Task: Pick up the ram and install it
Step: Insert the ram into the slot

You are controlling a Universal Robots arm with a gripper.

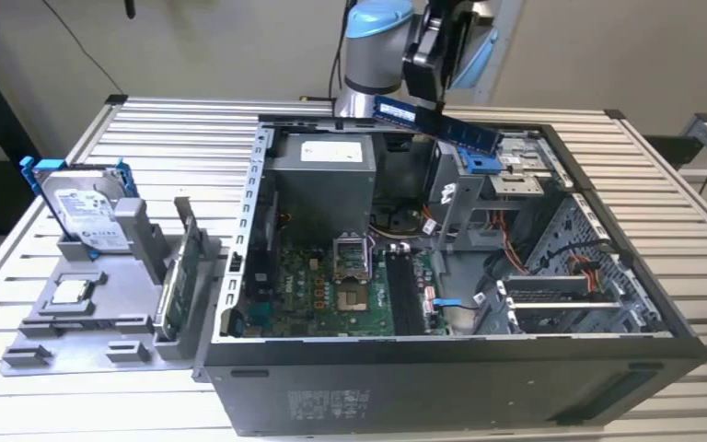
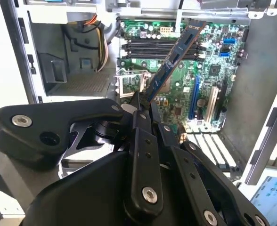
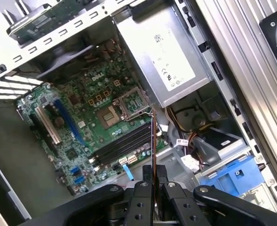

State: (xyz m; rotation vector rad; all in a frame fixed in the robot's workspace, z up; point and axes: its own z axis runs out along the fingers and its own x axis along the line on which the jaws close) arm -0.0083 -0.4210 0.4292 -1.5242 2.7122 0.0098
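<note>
First, arm: we counted one, with a pale blue joint cap, reaching over the open case in the exterior view.
Claw (image 1: 425, 98): one, built of black hinged links with round screw heads. In both wrist views its two fingers (image 2: 137, 109) were clamped near the middle of the ram.
Ram (image 1: 442, 126): one, a long, thin, flat dark stick with small pale labels. It was held tilted in the air above the case, clear of the board. In the second wrist view it (image 2: 174, 57) slanted across the slots. In the first wrist view it (image 3: 153, 141) showed edge-on as a thin line.
Memory slots (image 2: 148, 48): four, we counted. They were long, dark and narrow, lying parallel on the motherboard.
Motherboard (image 1: 329, 296): one, green and flat, studded with small parts.
Case (image 1: 452, 379): one, a dark grey metal box lying open side up.
Power supply (image 3: 163, 55): one, a silver-grey metal box with a white label.
Hard drive (image 1: 87, 210): one, silver in a blue frame. It stood in a grey holder (image 1: 77, 343) at the exterior view's left, well apart from the claw.
Counter (image 1: 157, 138): one, made of pale ribbed metal slats.
</note>
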